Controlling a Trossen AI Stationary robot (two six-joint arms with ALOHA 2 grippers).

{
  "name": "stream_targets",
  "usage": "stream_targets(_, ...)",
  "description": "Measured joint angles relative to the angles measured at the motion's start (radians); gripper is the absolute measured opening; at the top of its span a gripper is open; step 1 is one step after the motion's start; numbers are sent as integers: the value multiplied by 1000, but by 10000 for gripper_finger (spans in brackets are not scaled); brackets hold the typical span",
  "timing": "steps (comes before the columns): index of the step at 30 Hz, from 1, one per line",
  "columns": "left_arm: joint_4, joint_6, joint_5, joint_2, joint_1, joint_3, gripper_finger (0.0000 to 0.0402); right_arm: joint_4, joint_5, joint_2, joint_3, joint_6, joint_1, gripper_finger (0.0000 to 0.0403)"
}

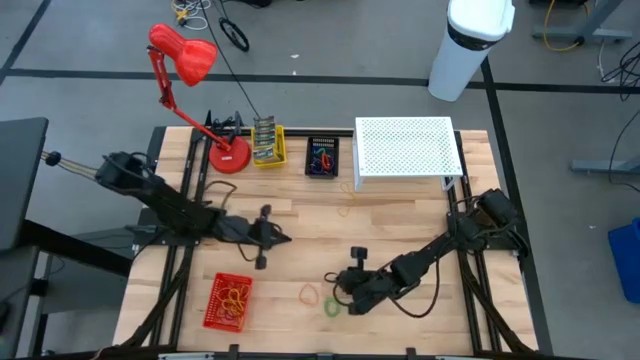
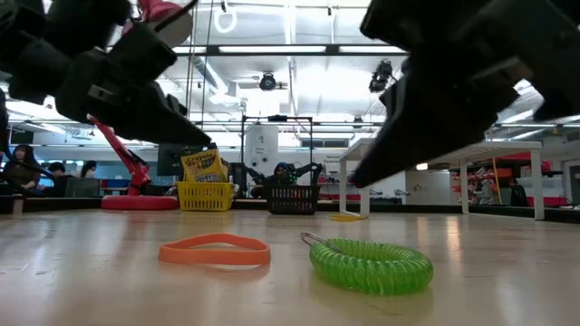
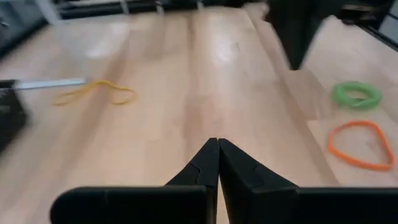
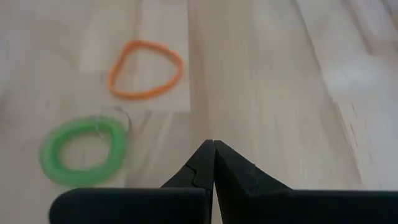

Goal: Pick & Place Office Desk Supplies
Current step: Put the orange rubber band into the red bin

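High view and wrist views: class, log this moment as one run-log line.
left gripper: shut, empty, mid-table | right gripper: shut, empty, near green coil loop | orange band: loose on table, beside loop

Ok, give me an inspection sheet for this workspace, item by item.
Surface: wooden table, bare in the middle.
Job's things: orange band and green coil lie near the front; red basket holds rubber bands; yellow basket holds crayon boxes; black basket holds small coloured items.
Clutter: red desk lamp, white perforated riser.
Grippers: left tool shut, empty; right tool shut, empty, beside the green coil.
Cables: a black cable runs across the floor towards the lamp.
Surroundings: white bin; seated people far off.
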Motion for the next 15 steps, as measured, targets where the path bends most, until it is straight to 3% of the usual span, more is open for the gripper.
stream_targets(7, -46, -79, 113, 213, -62, 207, 68, -126, -3, -8, 0, 62, 20, 12)
stream_targets(15, -515, -249, 123, 383, -133, 509, 133, -151, 22, -11, 0, 79, 61, 12)
